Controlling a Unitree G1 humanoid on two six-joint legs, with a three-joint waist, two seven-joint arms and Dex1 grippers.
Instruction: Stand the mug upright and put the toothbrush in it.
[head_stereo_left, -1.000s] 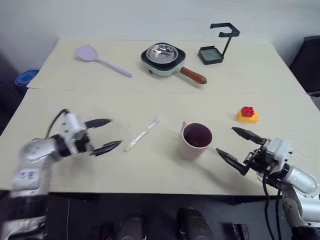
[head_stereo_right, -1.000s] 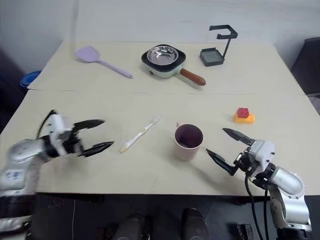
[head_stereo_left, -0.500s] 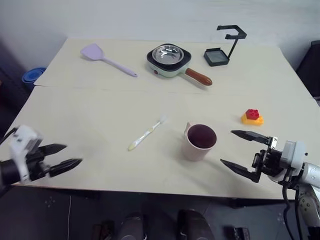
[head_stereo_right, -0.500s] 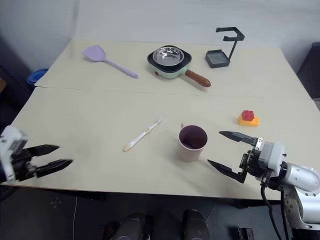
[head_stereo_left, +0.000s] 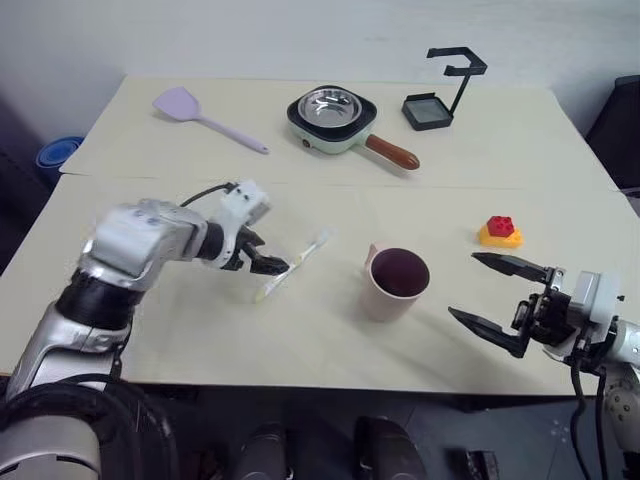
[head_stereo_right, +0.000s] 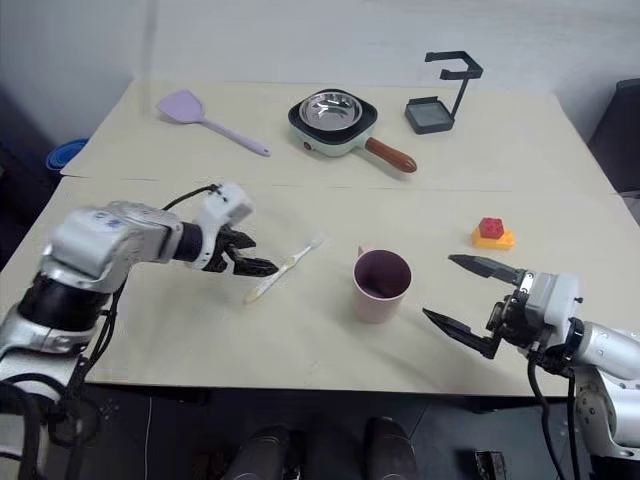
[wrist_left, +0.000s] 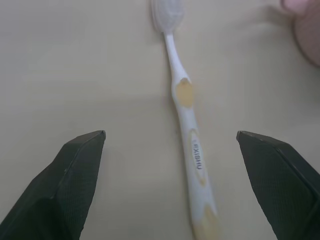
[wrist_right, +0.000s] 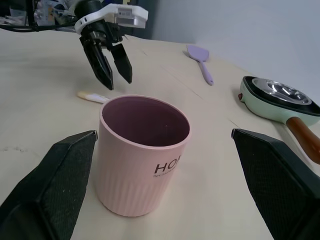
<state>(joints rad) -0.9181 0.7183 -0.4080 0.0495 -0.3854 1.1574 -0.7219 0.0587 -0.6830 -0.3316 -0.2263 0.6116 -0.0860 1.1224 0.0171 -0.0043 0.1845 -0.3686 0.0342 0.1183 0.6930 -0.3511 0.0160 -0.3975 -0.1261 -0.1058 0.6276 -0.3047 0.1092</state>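
The pale pink ribbed mug (head_stereo_left: 397, 283) stands upright on the table, dark maroon inside, with nothing in it. The white toothbrush (head_stereo_left: 293, 263) lies flat to its left, bristles toward the mug's far side. My left gripper (head_stereo_left: 270, 265) hangs open, angled down over the toothbrush's yellowish handle end. In the left wrist view the toothbrush (wrist_left: 187, 115) lies between the two spread fingers (wrist_left: 75, 180), untouched. My right gripper (head_stereo_left: 463, 285) is open and level just right of the mug, clear of it. The right wrist view has the mug (wrist_right: 142, 155) straight ahead and the left gripper (wrist_right: 107, 70) behind it.
At the back of the table lie a lilac spatula (head_stereo_left: 205, 118), a mint-green pan (head_stereo_left: 332, 118) with a steel bowl and a black stand (head_stereo_left: 440, 95). A red-and-yellow brick (head_stereo_left: 498, 230) sits right of the mug. The table's near edge runs just below the right gripper.
My left arm has swung from the table's near left edge in over the toothbrush and tipped downward. The right gripper has shifted slightly. The mug and toothbrush have not moved.
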